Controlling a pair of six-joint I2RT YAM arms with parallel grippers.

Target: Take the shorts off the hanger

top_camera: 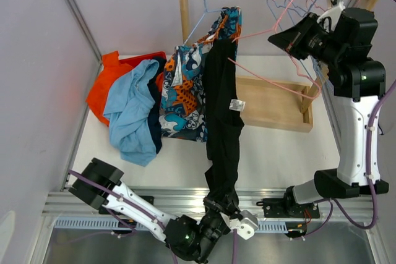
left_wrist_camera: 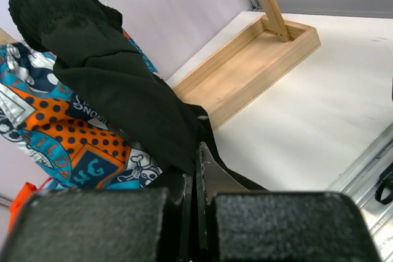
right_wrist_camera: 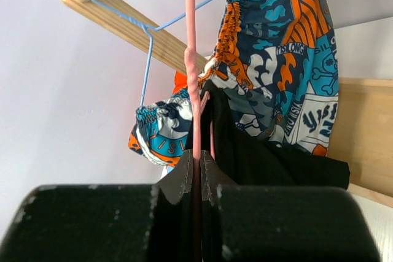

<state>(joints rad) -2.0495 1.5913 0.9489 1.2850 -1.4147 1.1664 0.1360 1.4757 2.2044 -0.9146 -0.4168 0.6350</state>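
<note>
The black shorts (top_camera: 221,122) stretch lengthwise from the pink hanger (right_wrist_camera: 190,29), pinched in the right fingers (right_wrist_camera: 92,225), to the nearer left fingers (left_wrist_camera: 98,225), which are closed on their lower end.

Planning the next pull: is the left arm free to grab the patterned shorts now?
Likely not: the left gripper is shut on the black shorts, which also partly cover the patterned shorts.

Stretched black shorts (top_camera: 223,122) split the table (top_camera: 278,153): the rack's wooden base to their right, shorts heap (top_camera: 133,109) left.
</note>
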